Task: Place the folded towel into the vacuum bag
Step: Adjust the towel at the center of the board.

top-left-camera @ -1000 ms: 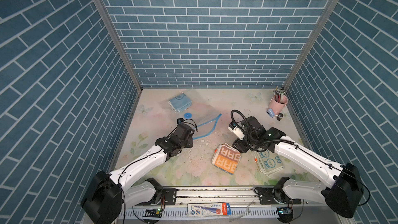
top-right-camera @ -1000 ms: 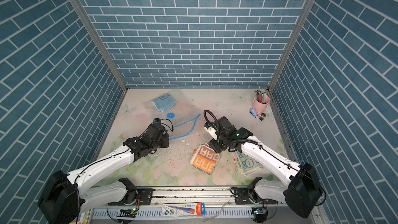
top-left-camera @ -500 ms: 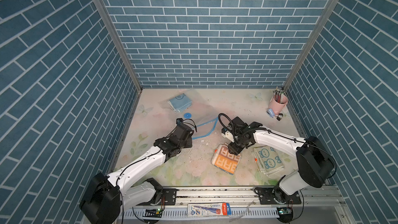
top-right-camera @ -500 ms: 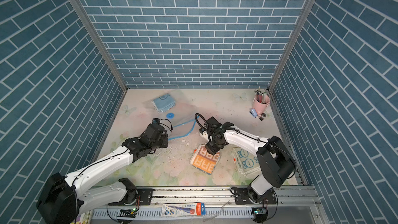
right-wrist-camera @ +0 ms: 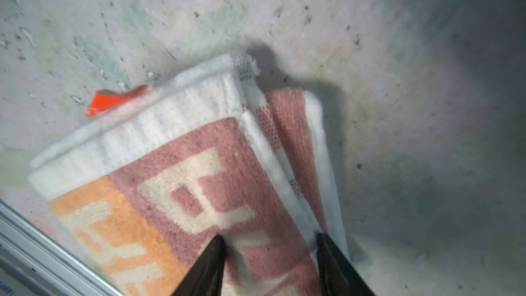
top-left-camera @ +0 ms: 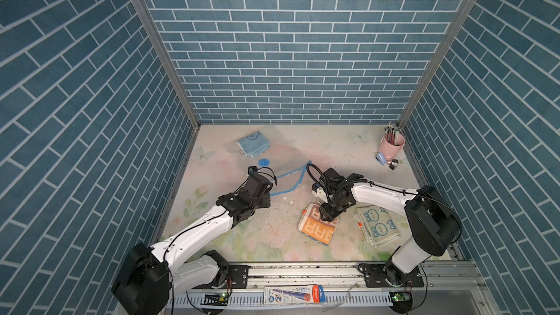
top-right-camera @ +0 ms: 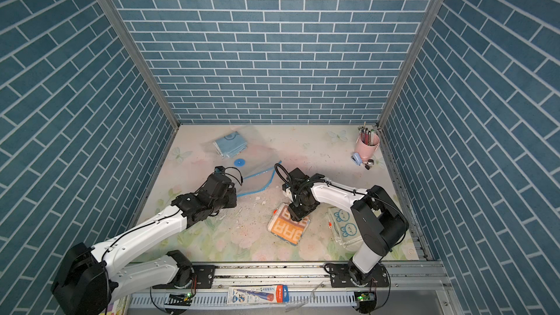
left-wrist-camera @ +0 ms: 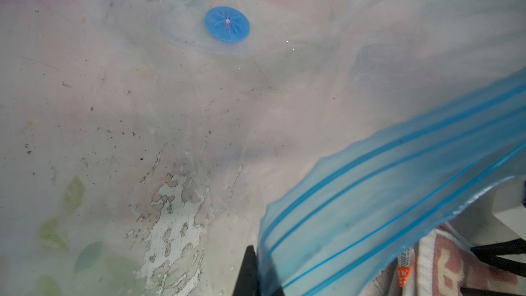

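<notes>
Pinching the vacuum bag (top-left-camera: pixel 288 160) by its blue zip strip (left-wrist-camera: pixel 398 180), the left gripper (left-wrist-camera: pixel 260 279) was clamped fully closed, holding that edge raised off the table (top-left-camera: pixel 333 146). In both top views the two blue lines of the mouth stood apart, opening toward 4 o'clock. The rest of the bag lay flat, clear and crinkly, about 11 o'clock from table centre. Its round blue valve (top-left-camera: pixel 264 161) sat on the top sheet, at 12 o'clock of the left wrist. A blue cloth (top-left-camera: pixel 253 143) lay at the bag's far end, 11 o'clock of the valve; inside or under the plastic, couldn't tell.

The folded towel (top-left-camera: pixel 318 228), orange and pink with pale block letters, lay flat on the table at 5 o'clock from centre. It was outside the bag, near the mouth but apart from it. The right gripper (right-wrist-camera: pixel 270 246) was down on the towel's 12 o'clock end, jaws about half apart. One fingertip (right-wrist-camera: pixel 216 252) was on the pink face and the other at the towel's side edge. The cloth between them was flat, not bunched, not lifted. An orange tag (right-wrist-camera: pixel 113 102) stuck out at a towel corner.

A bunny-print towel (top-left-camera: pixel 377 222) lay just beside, at 3 o'clock of the folded towel. A pink cup (top-left-camera: pixel 391 145) of pens stood in the 2 o'clock corner, with a small blue item (top-left-camera: pixel 379 158) at its foot.
</notes>
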Robot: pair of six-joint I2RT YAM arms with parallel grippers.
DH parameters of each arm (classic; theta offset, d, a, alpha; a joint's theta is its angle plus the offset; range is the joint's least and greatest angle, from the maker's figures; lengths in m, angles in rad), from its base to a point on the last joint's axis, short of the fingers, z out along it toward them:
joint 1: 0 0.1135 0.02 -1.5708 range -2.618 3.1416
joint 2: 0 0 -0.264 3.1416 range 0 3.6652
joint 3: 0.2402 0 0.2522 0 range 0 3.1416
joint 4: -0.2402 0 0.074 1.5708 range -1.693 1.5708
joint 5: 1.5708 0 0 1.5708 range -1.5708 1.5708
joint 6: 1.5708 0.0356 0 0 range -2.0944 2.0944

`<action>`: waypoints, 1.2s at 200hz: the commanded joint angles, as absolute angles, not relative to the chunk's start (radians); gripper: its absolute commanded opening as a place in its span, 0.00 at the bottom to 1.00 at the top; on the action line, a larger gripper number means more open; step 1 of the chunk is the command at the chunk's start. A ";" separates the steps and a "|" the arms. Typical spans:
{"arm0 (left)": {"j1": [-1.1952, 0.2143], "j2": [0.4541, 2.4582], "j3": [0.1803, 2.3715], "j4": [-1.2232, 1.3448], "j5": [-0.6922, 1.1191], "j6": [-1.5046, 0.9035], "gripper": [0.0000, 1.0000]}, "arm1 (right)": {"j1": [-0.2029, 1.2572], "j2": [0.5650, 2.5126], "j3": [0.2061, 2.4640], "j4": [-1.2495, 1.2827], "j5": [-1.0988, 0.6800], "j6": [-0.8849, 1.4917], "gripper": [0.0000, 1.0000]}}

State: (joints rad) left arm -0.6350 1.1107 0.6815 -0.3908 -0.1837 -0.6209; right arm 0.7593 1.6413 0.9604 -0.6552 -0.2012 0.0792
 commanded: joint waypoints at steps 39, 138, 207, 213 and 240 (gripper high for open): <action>-0.630 1.101 0.673 -0.394 -0.204 -0.615 0.00 | 0.773 1.677 0.926 -0.656 -0.202 0.184 0.50; -0.629 1.082 0.671 -0.403 -0.215 -0.610 0.00 | 0.746 1.692 0.931 -0.623 -0.105 0.395 0.23; -0.630 1.085 0.670 -0.393 -0.210 -0.611 0.00 | 0.612 1.541 0.761 -0.292 -0.097 0.949 0.24; -0.629 1.087 0.669 -0.391 -0.208 -0.612 0.00 | 0.612 1.534 0.749 -0.267 -0.094 0.998 0.26; -0.629 1.086 0.663 -0.382 -0.206 -0.614 0.00 | 0.634 1.503 0.670 -0.143 -0.033 1.237 0.32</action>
